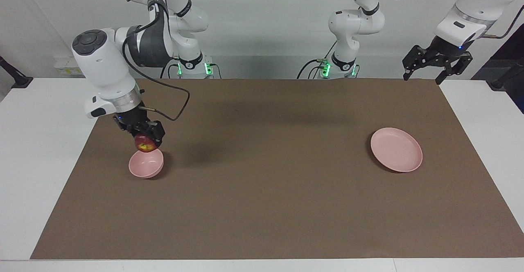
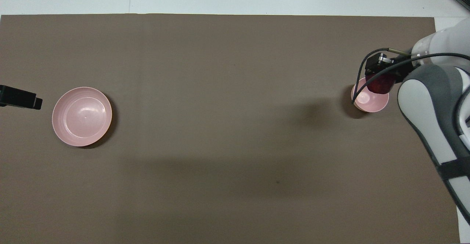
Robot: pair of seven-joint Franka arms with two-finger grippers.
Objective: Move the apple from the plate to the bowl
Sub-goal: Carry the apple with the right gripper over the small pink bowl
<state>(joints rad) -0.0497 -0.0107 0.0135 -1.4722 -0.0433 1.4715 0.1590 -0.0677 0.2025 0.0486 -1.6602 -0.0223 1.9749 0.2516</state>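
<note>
The dark red apple (image 1: 143,144) with a yellowish patch is held in my right gripper (image 1: 146,139), which is shut on it well above the small pink bowl (image 1: 145,165). The bowl sits toward the right arm's end of the table. In the overhead view the apple (image 2: 380,84) overlaps the bowl's (image 2: 368,102) rim. The flat pink plate (image 1: 396,149) lies bare toward the left arm's end and also shows in the overhead view (image 2: 81,116). My left gripper (image 1: 423,77) waits open, raised high over the mat's side.
A brown mat (image 1: 270,190) covers most of the white table (image 1: 41,141). In the overhead view only a black tip of the left gripper (image 2: 20,98) shows beside the plate.
</note>
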